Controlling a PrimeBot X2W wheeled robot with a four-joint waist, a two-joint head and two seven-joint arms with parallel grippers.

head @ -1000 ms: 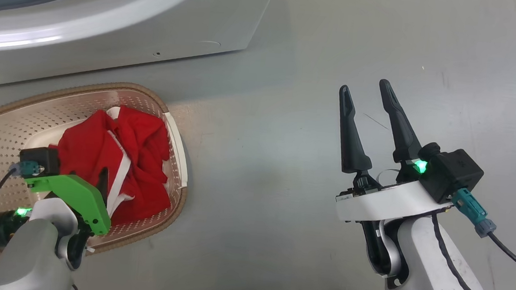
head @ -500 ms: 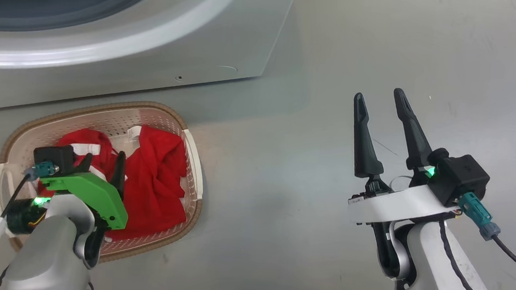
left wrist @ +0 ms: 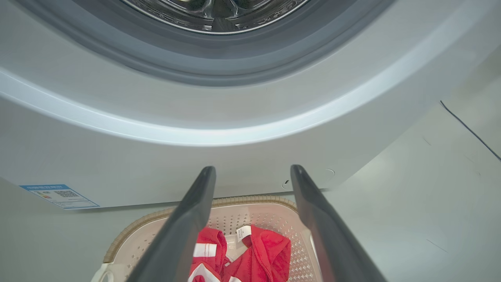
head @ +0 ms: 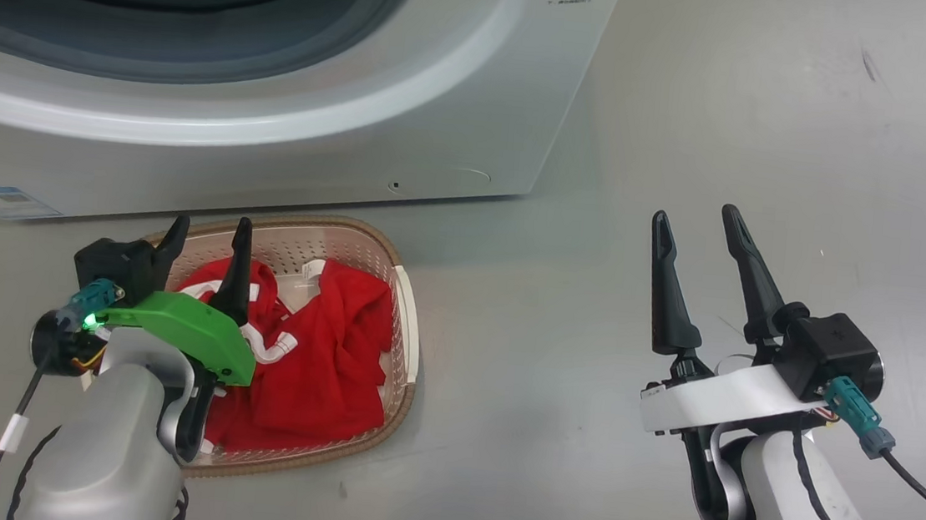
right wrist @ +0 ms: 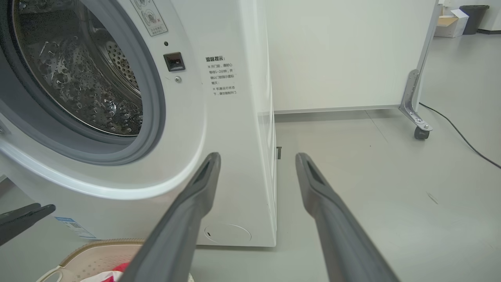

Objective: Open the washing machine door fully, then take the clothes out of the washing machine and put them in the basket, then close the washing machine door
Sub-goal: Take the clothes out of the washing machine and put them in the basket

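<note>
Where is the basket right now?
Head view, lower left: the basket sits on the floor just before the washing machine, red clothes inside, the open left hand above it.

Smooth pale grey floor (head: 694,104), kinda glossy, with a few scuffs and dark specks here and there. Off behind, plain white partition panel (right wrist: 344,51) on a metal bracket foot (right wrist: 409,94) with a little caster (right wrist: 420,134). Thin black cable (right wrist: 458,131) trailing across the floor near that foot. Way back, cardboard box (right wrist: 446,25) beside a black bin (right wrist: 473,13). Soft, even indoor light.
</note>
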